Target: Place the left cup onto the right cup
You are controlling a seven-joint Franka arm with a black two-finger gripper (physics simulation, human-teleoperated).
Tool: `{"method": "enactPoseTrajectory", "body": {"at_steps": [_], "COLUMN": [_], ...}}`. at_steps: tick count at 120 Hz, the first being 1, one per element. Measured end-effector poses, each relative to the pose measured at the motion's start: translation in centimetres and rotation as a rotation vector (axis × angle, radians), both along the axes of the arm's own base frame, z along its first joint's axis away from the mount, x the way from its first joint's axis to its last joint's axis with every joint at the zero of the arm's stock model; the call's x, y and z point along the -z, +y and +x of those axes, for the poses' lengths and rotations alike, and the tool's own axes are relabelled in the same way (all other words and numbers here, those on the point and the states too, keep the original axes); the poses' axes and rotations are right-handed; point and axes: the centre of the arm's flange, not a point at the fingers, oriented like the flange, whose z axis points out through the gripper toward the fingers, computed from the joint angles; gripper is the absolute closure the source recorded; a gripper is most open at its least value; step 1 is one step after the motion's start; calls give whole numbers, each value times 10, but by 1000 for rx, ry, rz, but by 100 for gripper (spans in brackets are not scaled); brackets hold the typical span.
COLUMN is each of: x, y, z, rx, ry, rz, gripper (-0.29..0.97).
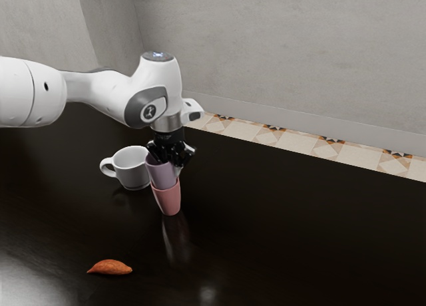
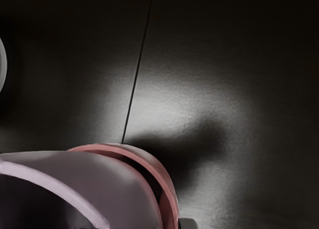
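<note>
I think my gripper (image 1: 169, 159) is closed on the lilac cup (image 1: 162, 174); its rim is hidden, its bottom sits in the pink cup (image 1: 168, 199).

My pincer (image 1: 170, 158) hung right over the pale lilac plastic cup (image 1: 162, 173), which sat nested in the pink tapered cup (image 1: 169, 201). That one stood, as far as I could judge, on the dark glossy table (image 1: 299, 219). The white ceramic mug (image 1: 131, 167) stood just beside them, toward the exterior view's left. The small orange almond-shaped piece (image 1: 110, 268) lay well apart, nearer the camera.
</note>
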Motion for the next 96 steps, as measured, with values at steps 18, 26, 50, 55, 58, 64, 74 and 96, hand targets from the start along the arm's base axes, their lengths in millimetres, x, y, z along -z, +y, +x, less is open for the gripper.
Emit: {"method": "enactPoseTrajectory", "body": {"at_steps": [18, 26, 50, 55, 58, 64, 74, 96], "x": [-5, -10, -38, -50, -58, -81, -127, -241], "y": [-1, -2, -8, -9, -9, -9, -5, 15], "z": [2, 3, -1, -3, -5, -12, -28, -35], "rx": [7, 11, 23, 24, 23, 21, 16, -14], "ry": [-11, -19, -57, -69, -77, -96, -131, -175], "rz": [1, 1, 2, 3, 3, 6, 14, 32], "gripper": [30, 22, 9, 7, 6, 5, 3, 1]}}
